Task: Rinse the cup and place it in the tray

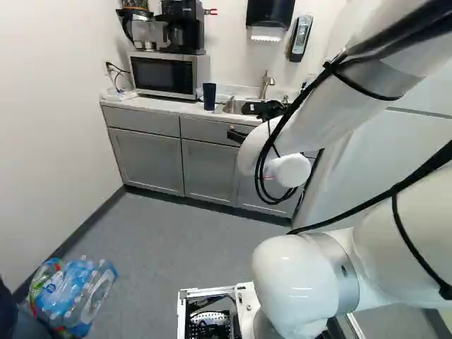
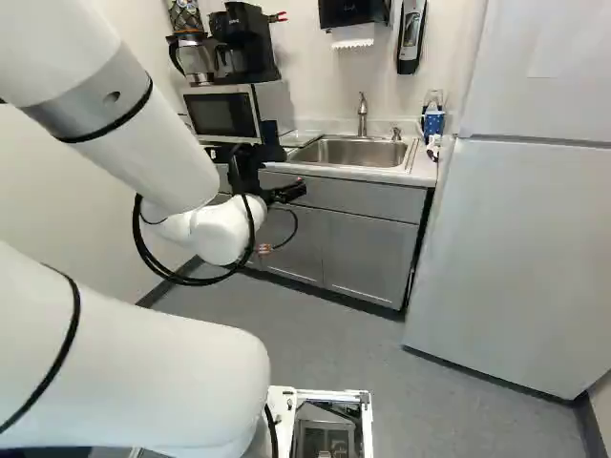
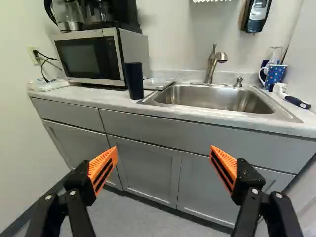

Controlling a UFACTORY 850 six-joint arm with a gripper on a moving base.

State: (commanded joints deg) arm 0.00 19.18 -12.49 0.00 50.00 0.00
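Dark blue cup (image 3: 134,80): tall, upright, smooth-sided, slightly flared toward the rim. Stands on the table (image 3: 106,99), between microwave (image 3: 88,57) and sink (image 3: 217,98), close to the front edge. Flat, shallow tray (image 3: 159,83) just behind it, on the sink side.

Pincer (image 2: 256,169) open wide; an open gap between the two orange, ribbed pads (image 3: 103,168). In the wrist view the cup lies ahead of the pincer (image 3: 164,151), beyond the fingertips, nearer the finger on the microwave side.

Arm (image 2: 143,372) bent, reaching out toward the cabinets (image 3: 145,165). White rounded casings, grey metal bands, black cables looping loosely at the wrist.

Table top pale, faintly mottled. Cabinets matt grey, doors with recessed panels. Sink a rounded rectangular basin of shiny steel, curved metal tap (image 3: 214,64) at its back. Beyond the sink's far side, a blue mug (image 3: 275,74) with light dots; near it, a dark-handled brush (image 3: 296,101). Microwave boxy, silvery, dark window; black coffee maker (image 2: 243,43) on top. Floor (image 2: 458,405) grey, finely speckled.
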